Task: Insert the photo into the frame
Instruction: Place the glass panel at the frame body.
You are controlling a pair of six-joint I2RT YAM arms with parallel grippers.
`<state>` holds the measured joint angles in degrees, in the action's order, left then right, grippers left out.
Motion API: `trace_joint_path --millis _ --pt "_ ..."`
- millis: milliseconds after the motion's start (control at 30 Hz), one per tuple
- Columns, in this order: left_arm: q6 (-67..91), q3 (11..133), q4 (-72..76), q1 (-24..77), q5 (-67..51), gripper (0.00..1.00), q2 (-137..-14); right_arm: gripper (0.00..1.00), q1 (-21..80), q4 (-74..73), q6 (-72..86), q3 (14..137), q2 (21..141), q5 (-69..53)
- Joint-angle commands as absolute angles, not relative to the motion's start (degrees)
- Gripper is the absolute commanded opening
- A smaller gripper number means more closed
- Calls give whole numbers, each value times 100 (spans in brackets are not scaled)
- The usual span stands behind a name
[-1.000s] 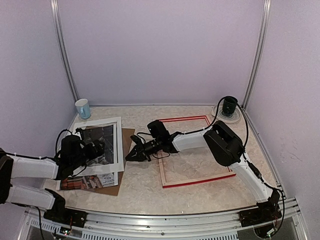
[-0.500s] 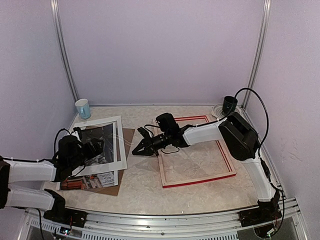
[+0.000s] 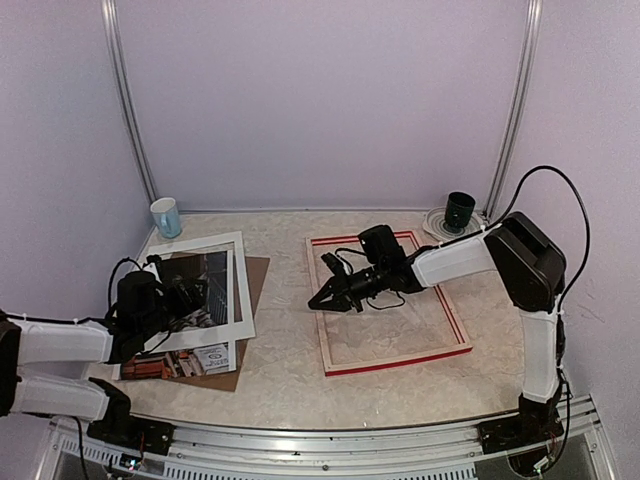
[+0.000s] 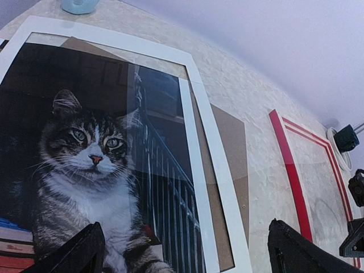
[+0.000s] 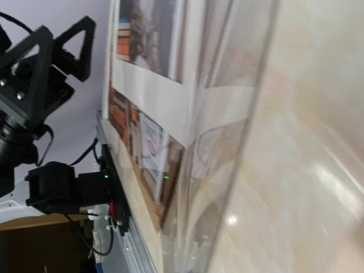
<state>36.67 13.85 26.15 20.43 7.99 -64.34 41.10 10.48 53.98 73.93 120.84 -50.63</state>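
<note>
The left claw [image 3: 192, 297] hangs with its fingers wide apart over the photo [image 4: 85, 170], hiding the print's left part from above. The wrist view crops the cat below its chest. The photo lies under a white mat border [image 4: 215, 142] on a brown backing board [image 3: 255, 275], well left of the frame [image 3: 400, 360]. A clear edge crosses the right wrist view, but I cannot tell what it is. The right claw [image 3: 322, 300], fingers together, now sits over the frame's left rail. A second ago it was beside the board. The dark cup [image 3: 459, 211] behind it now shows fully. The desk [image 3: 290, 380] is pale and mottled, and the walls are lilac.
</note>
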Motion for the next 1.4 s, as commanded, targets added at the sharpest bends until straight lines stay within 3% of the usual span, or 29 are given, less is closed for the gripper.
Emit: trace_joint_path --millis 0,567,867,1367 --pt "3685 1338 2731 1988 852 99 -6465 0 3910 935 5058 6850 11435 -4902" --pt "3700 1361 2724 1962 879 99 -6599 3 2877 -527 3920 5368 9828 -4503" --pt "3708 1371 2764 1961 843 99 -6697 3 2504 -1488 3160 5236 9519 -4215" --pt "3709 1371 2764 1958 835 99 -6698 2 1946 -1498 3068 5030 9284 -3871"
